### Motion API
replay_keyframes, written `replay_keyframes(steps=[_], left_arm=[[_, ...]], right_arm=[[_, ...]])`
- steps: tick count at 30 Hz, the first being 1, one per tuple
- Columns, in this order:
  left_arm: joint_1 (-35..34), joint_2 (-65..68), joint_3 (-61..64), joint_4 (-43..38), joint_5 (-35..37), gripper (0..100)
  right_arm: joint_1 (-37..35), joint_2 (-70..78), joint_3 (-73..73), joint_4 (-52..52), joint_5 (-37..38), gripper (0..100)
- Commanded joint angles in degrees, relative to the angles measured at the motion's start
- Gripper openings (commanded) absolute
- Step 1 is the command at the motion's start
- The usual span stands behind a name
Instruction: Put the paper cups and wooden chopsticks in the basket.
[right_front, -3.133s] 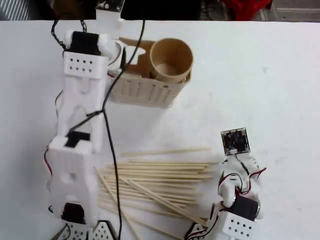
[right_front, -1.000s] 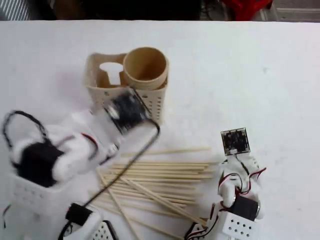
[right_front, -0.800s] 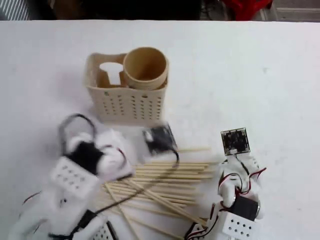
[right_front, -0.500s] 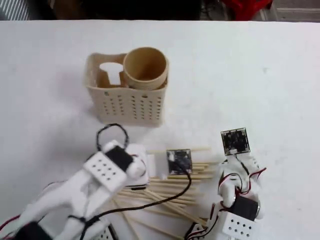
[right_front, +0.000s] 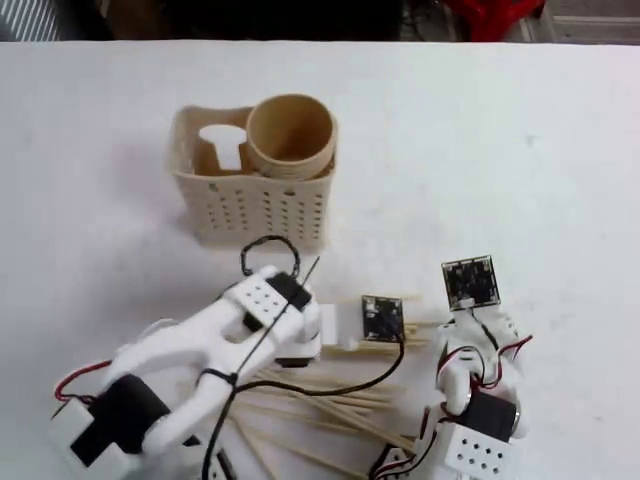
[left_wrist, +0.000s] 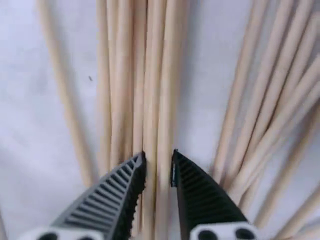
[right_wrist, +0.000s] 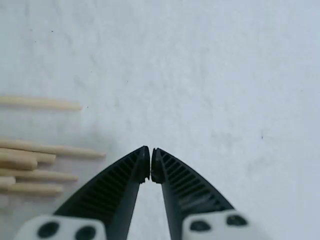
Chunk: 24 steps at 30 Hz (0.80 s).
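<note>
1. Paper cup (right_front: 290, 135): stands upright in the right-hand part of the basket (right_front: 255, 210), upper left of centre in the high view. Its rim rises above the basket wall.
2. Wooden chopsticks (right_front: 335, 400): lie in a loose pile on the bench (right_front: 530, 160), lower centre of the high view, below the basket and apart from it. Most lie parallel, and a few cross at an angle.
3. Left arm (right_front: 200, 365): reaches from the lower left over the pile. In the left wrist view, the left jaws are released by a narrow gap, with the tips set either side of chopsticks (left_wrist: 155, 75) that run between them.
4. Right arm (right_front: 475, 405): sits at the lower right, beside the right-hand ends of the pile. The right jaws are clenched on nothing above bare bench, with chopstick ends (right_wrist: 40, 150) near them.
5. Bench: plain white surface across the high view.
6. Room: a dark strip runs along the top edge, with a red object (right_front: 495, 15) at the upper right.
</note>
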Motion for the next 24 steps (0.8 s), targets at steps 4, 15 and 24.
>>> replay_keyframes(steps=[4, 15, 24], left_arm=[[-1.98, -4.53, -1.93, -0.44, -0.26, 2], [-4.97, -12.53, -3.16, 7.12, 0.44, 2], [-8.48, -12.44, -3.34, 7.47, 1.49, 10]], right_arm=[[0.4, -0.57, 0.35, 0.4, 0.26, 2.5], [0.4, -0.57, 0.35, 0.4, 0.26, 2.5], [0.4, -0.57, 0.35, 0.4, 0.26, 2.5]])
